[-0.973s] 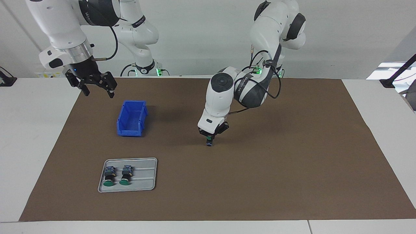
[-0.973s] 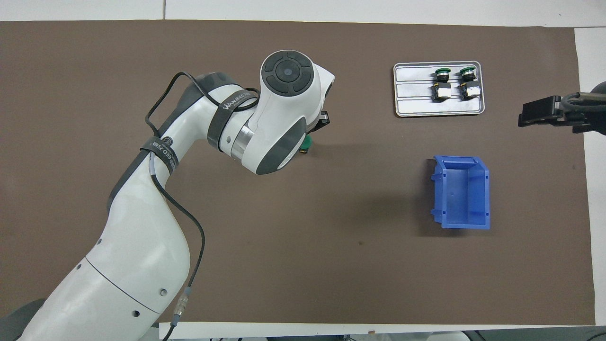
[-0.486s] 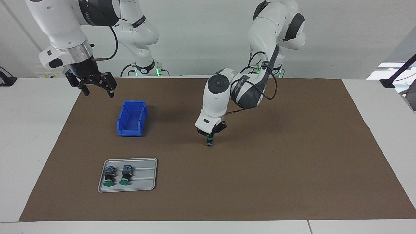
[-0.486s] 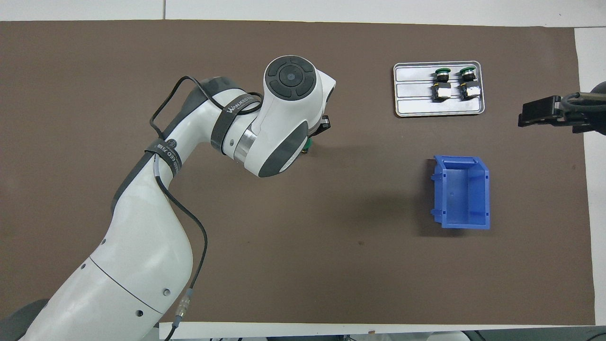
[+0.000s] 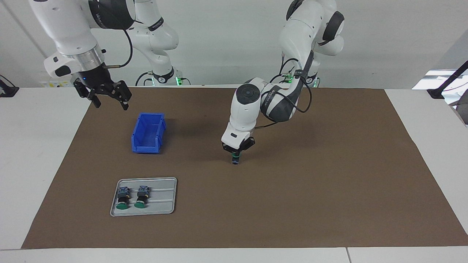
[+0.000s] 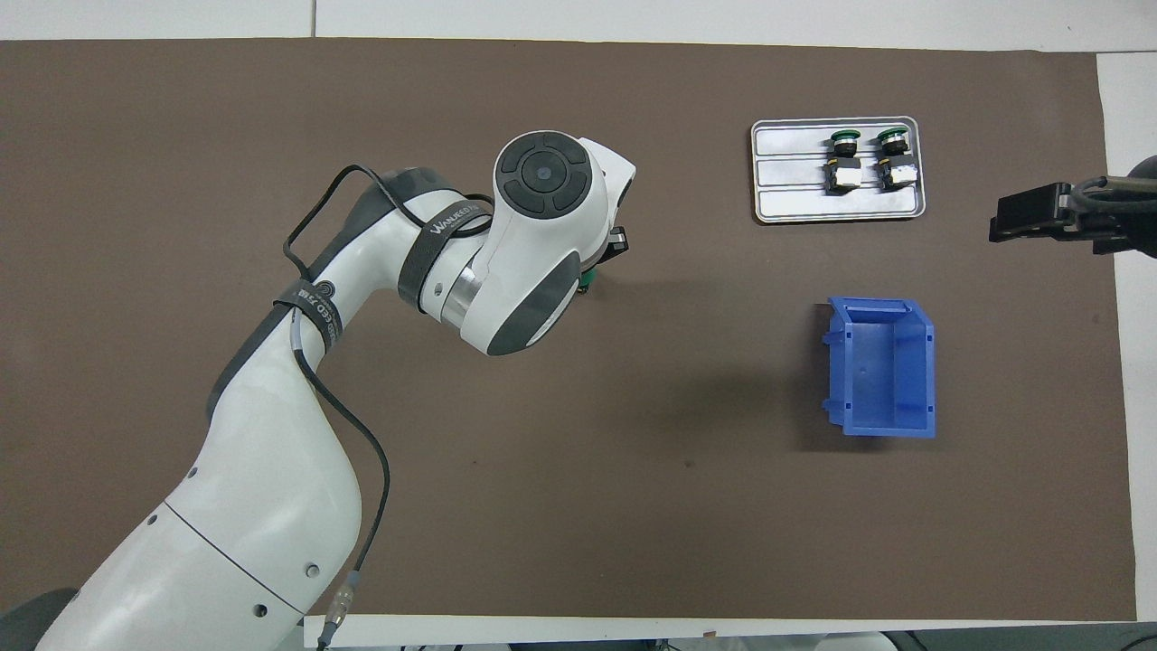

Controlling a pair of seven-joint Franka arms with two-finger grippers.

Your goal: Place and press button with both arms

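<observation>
One button (image 5: pixel 236 160) stands upright on the brown mat near the table's middle, green cap up. In the overhead view only a sliver of its green cap (image 6: pixel 587 278) shows under the left wrist. My left gripper (image 5: pixel 236 153) points straight down, shut, with its tip on the cap. Two more buttons (image 5: pixel 122 199) (image 5: pixel 142 197) lie on a grey tray (image 5: pixel 164 208). My right gripper (image 5: pixel 109 103) hangs open and empty in the air at the right arm's end of the table, over the mat's edge (image 6: pixel 1005 221).
A blue bin (image 5: pixel 148 133) stands empty on the mat, nearer to the robots than the tray; both also show in the overhead view, the bin (image 6: pixel 881 366) and the tray (image 6: pixel 795 208). The brown mat (image 5: pixel 329 182) covers most of the table.
The left arm's wrist and elbow have shifted slightly over the button. The button has stayed in place. The right arm has not moved.
</observation>
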